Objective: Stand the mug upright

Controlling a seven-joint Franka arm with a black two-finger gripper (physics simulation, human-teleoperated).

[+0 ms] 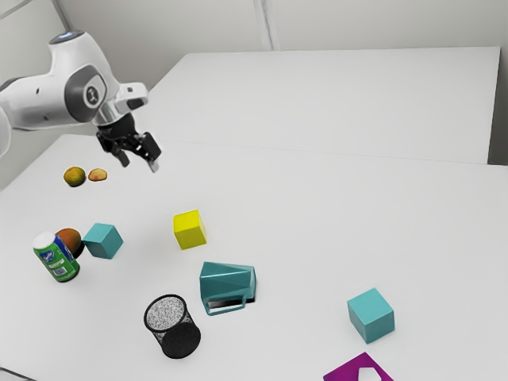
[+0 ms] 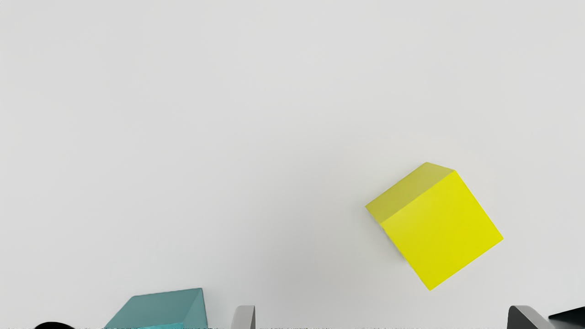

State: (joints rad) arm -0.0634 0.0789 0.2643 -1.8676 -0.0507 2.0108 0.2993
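Mug (image 1: pixel 225 279) smooth, teal, flat-faceted with angular loop handle, lying on side on plain white table (image 1: pixel 333 214), near flat-sided yellow cube (image 1: pixel 189 231) and round black-rimmed container (image 1: pixel 167 313) with speckled grey texture. Gripper (image 1: pixel 140 164) above table, fingers spread wide, nothing held or touched.

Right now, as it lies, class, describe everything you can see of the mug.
The mug is plain teal, with a flat-sided body and an angular loop handle. Its surface looks smooth; the material is unclear. It lies on its side on the white table, handle toward the exterior view's near edge, close to the black mesh cup. I see only the table touching it.
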